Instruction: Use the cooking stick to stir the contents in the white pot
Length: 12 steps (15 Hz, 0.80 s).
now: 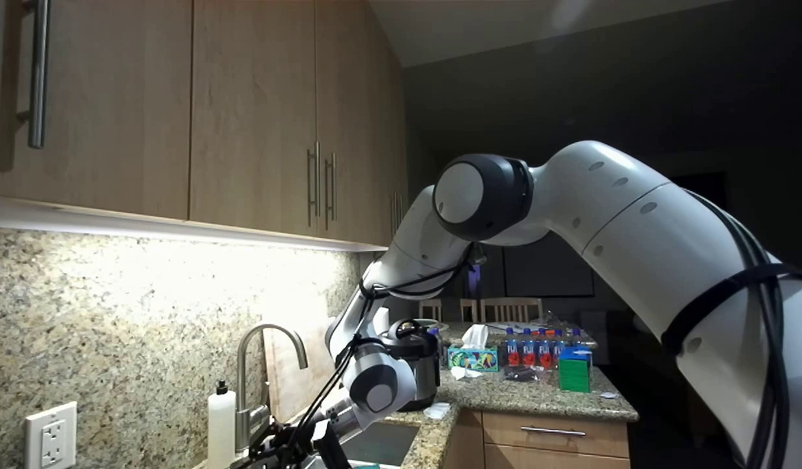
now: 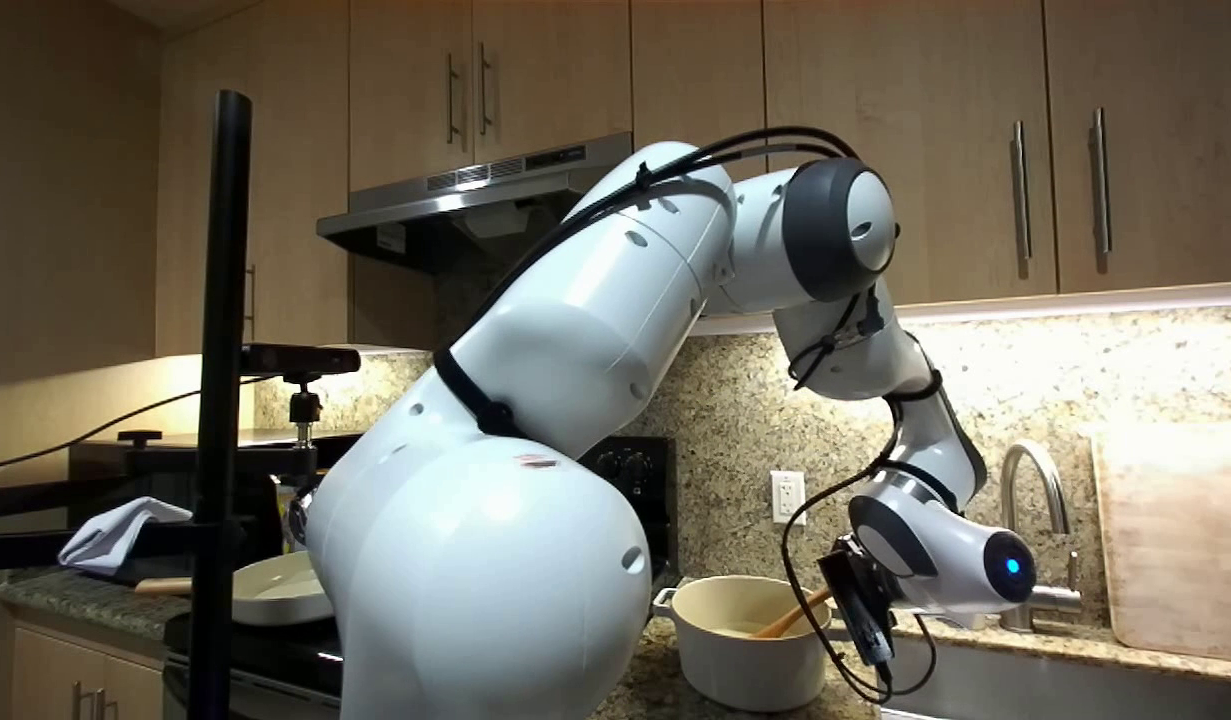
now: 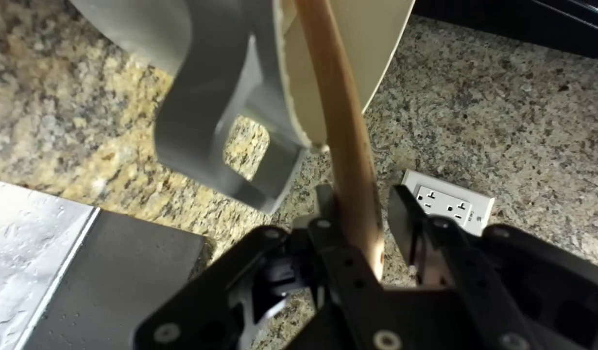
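Orange-brown wooden cooking stick (image 3: 347,121), shown tilted in the round off-white pot (image 2: 750,672), its inner end held within the walls and its outer end carried over the rim. In the wrist view, the shaft is directed from the pot at the top down into the space between the dark fingers (image 3: 401,214) of the black two-fingered gripper (image 3: 361,204), so that its outer end is flanked on both sides. The fingers are spread: a gap is shown at the right side of that view, while contact at the left side cannot be confirmed. The long axis is laid crosswise to the line of closing, an arrangement judged favourable to a pinch; should one finger be met first, some rolling of the shaft might be expected. The wood is faintly grained, the shaft seemingly slightly bowed, the outer tip paler. The inner end's shape and the pot's contents cannot be made out.
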Available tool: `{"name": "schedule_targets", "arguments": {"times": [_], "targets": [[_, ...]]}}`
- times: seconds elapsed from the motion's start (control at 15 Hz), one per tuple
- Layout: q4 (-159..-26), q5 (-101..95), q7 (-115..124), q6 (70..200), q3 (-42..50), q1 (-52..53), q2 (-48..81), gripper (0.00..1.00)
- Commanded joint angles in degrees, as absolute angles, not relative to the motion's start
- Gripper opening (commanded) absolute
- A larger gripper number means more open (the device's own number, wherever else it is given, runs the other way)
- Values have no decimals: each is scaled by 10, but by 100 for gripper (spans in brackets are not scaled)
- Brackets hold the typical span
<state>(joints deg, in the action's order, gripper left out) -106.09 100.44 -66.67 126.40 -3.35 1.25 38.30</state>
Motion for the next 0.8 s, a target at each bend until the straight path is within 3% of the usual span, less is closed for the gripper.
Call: {"name": "schedule_targets", "arguments": {"times": [0.0,0.4,0.73], "targets": [[-1101,1026,-702,1275,-20,30,336,4],[-1127,1015,-708,1304,-13,58,289,6],[-1149,1070,-686,1433,-21,96,260,6]]}}
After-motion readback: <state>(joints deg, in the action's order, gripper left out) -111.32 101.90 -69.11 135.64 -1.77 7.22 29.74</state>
